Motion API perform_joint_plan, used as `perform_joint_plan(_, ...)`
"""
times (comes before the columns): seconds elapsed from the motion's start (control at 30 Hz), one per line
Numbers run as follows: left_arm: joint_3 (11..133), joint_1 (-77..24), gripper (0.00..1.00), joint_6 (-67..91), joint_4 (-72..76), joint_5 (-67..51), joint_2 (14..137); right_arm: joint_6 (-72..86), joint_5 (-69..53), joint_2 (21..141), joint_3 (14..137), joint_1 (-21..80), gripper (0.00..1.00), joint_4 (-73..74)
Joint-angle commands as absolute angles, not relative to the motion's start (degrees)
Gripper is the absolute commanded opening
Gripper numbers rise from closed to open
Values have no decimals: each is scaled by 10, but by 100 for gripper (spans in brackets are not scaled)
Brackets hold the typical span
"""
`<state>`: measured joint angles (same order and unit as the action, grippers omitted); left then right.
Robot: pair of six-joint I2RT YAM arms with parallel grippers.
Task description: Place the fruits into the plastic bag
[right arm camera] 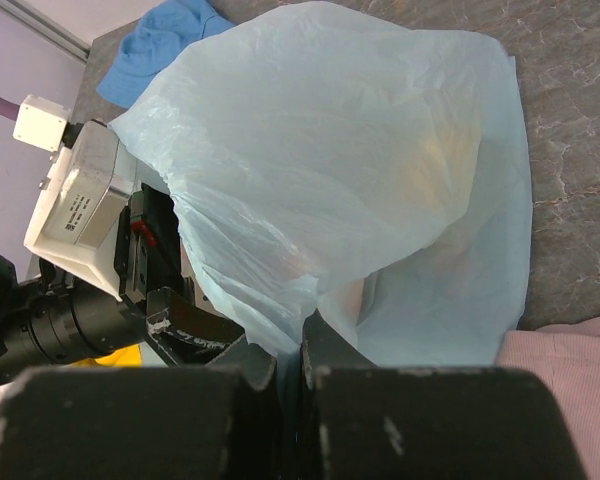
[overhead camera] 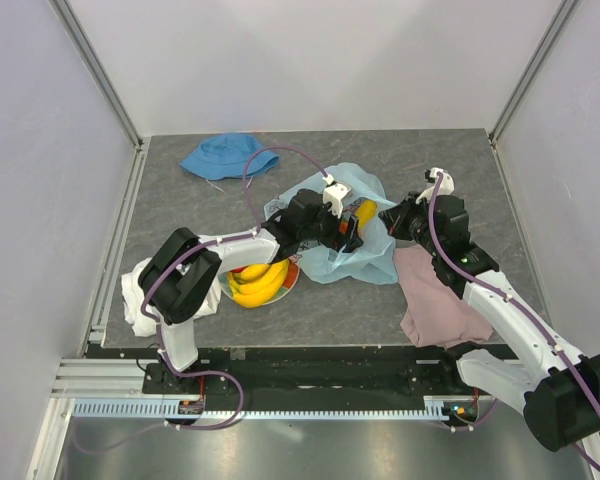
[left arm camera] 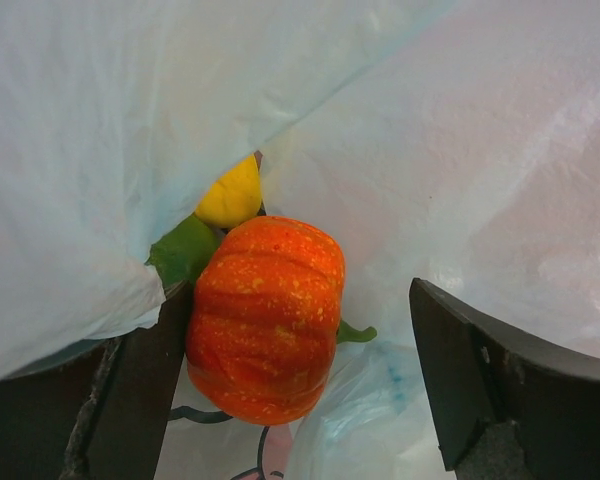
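Left hand [left arm camera: 298, 290] spread inside plastic bag [left arm camera: 460, 150] around ribbed orange fruit [left arm camera: 267, 318]; right hand [right arm camera: 290, 345] pinches its edge.

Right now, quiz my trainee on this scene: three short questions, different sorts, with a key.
1. True or false: the banana bunch lies inside the bag.
2. The right gripper pinches: A) hat, B) bag, C) pink cloth?
3. Fill in: the jaws of the left gripper stand ___ beside the orange fruit.
Key: 1 false; 2 B; 3 open.
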<state>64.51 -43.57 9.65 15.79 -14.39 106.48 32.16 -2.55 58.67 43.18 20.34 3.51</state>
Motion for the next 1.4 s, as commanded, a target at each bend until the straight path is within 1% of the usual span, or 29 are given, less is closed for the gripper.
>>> perform_joint_plan(0.0,654,-436,97,96,174,-141,1042,319,-17,585,431,201,0,25)
perform_joint_plan(0.3,614,-437,98,107,191,-132,986,318,-18,591,432,202,0,23)
perform_joint_plan(0.63,557,-437,98,103,222,-165,907,320,-19,592,432,202,0,21)
perform_joint_plan(1.03,527,-437,98,101,233,-136,865,321,-18,587,429,202,0,21)
perform_joint_plan(1.23,493,-433,98,120,253,-120,834,321,-18,585,428,201,0,21)
perform_joint_plan(1.37,471,-408,98,181,266,-132,791,321,-17,584,426,202,0,22)
